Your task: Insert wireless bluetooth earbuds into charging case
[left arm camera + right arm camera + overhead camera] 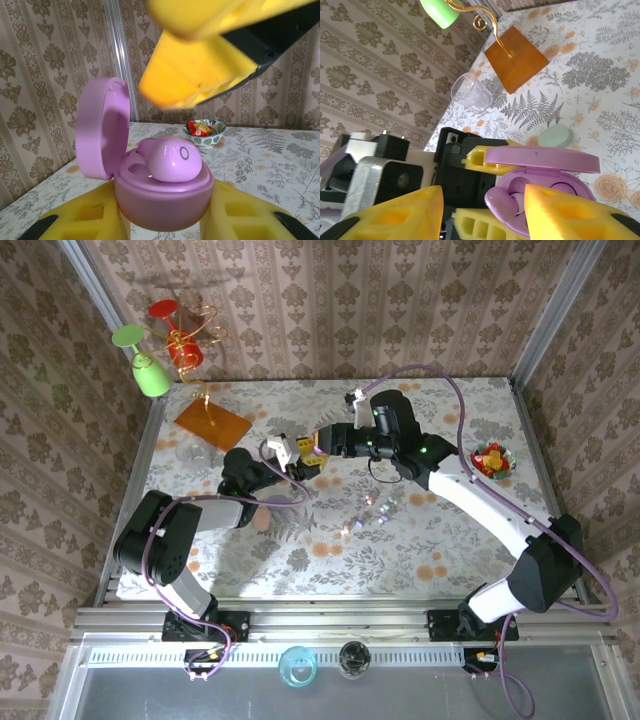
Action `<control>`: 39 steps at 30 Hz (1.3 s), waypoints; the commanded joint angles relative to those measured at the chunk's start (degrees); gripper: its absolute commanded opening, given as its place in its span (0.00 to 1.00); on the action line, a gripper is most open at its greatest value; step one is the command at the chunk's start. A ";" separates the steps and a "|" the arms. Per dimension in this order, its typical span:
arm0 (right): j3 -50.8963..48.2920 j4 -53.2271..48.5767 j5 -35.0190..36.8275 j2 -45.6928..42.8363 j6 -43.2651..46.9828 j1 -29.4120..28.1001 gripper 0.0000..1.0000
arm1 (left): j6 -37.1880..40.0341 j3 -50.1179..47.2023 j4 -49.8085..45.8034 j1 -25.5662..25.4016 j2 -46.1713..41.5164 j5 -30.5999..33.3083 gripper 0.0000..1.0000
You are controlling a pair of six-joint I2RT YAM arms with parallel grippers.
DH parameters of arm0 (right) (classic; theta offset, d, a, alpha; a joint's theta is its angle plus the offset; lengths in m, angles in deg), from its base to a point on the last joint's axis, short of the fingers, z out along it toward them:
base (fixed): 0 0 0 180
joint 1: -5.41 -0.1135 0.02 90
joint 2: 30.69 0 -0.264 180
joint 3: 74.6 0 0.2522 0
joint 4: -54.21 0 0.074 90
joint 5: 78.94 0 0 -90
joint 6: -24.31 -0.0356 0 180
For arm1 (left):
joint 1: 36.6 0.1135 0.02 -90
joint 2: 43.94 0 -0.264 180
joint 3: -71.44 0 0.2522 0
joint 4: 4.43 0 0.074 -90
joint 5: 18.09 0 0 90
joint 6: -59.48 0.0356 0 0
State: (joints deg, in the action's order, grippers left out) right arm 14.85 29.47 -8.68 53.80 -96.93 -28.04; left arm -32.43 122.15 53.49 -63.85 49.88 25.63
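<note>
Above tabletop (450, 540) centre, left gripper (162, 222) clamped on purple charging case (165, 200), lid (102, 127) open. Over it hovers right gripper (480, 210), jaws apart, empty. Cases: two, purple plus mint case (555, 136) lying on tabletop. One pink earbud (172, 160) resting in purple case, seemingly not fully seated. On tabletop, loose earbuds (348, 530): few glints, too small to count. Buds likely light, rigid, glossy-slippery; pinch broad body sides gently.

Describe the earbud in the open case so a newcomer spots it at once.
Mid-table, the left tool grips an open lilac case, lid hinged up. The earbud rests on its base: glossy lilac-pink with a small ring mark, unlike the loose buds scattered on the tablecloth.
</note>
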 commanded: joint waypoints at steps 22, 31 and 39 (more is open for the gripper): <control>6.34 -19.42 4.13 0.77 25.54 -4.21 0.46 | -0.85 -4.41 2.68 -0.18 -0.44 -0.68 0.26; 9.99 -20.82 4.27 4.86 24.75 -5.45 0.43 | -0.20 -5.22 2.68 -0.48 -1.00 -1.39 0.26; 10.68 -20.97 4.92 6.34 24.08 -5.48 0.40 | -0.11 -5.40 2.64 -0.62 -1.50 -2.03 0.26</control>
State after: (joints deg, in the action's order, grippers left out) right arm 23.46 9.95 -3.68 59.39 -72.87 -33.18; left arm -33.28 117.06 54.30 -63.98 49.84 25.19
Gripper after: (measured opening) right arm 0.406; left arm 0.334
